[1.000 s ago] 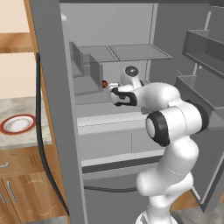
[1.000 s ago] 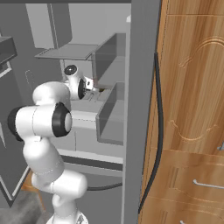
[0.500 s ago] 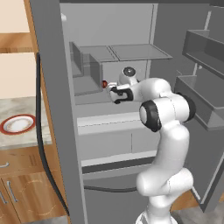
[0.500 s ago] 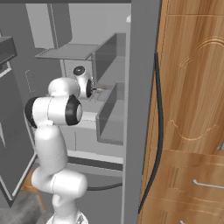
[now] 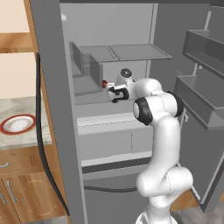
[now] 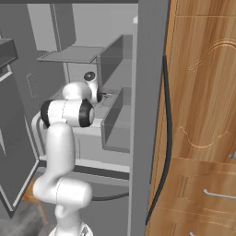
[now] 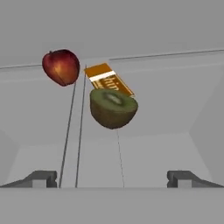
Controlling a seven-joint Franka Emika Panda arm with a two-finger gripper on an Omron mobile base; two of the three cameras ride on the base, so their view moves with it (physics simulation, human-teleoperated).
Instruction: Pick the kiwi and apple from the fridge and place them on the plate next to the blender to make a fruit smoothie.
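Reaching deeper into the fridge (image 5: 131, 131) than a second ago, the claw (image 7: 112, 177) stands spread wide and empty. Just ahead sits the kiwi (image 7: 113, 108), an orange packet (image 7: 108, 80) behind it, the apple (image 7: 61, 66) farther off to one side. Kiwi grab looks next.

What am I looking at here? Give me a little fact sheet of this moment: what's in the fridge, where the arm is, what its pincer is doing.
place: open fridge, arm reaching in over a shelf
pincer: open, holding nothing, short of the fruit
kiwi: straight ahead of the pincer, untouched
apple: red, beyond the kiwi and to one side in the hand view
orange packet: lies behind the kiwi
plate: red-rimmed, on the counter left of the fridge, bare
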